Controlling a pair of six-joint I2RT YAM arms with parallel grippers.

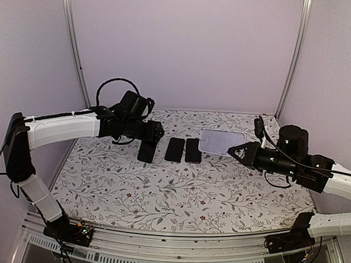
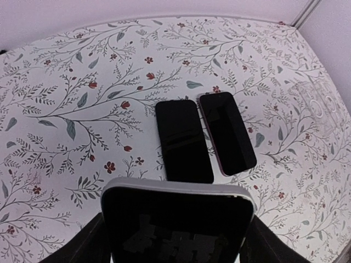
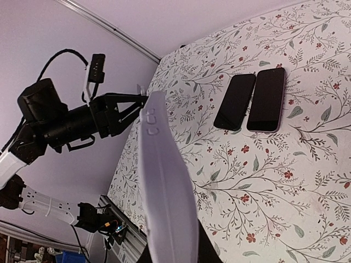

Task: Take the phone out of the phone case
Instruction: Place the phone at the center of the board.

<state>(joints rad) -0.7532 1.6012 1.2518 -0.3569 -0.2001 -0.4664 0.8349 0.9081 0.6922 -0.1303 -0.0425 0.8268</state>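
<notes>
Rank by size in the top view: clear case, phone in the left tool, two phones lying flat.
1. Clear phone case, plainly largest.
2. Table phone beside the case and its neighbour, alike.
Held phone: partly hidden by the left tool, so unranked.

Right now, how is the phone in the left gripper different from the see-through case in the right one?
The black phone is dark and glossy; the phone case is clear and pale. The left gripper holds the black phone across its width, jaws wide; the right gripper pinches the phone case's thin edge, jaws nearly closed. Both have rounded corners.
</notes>
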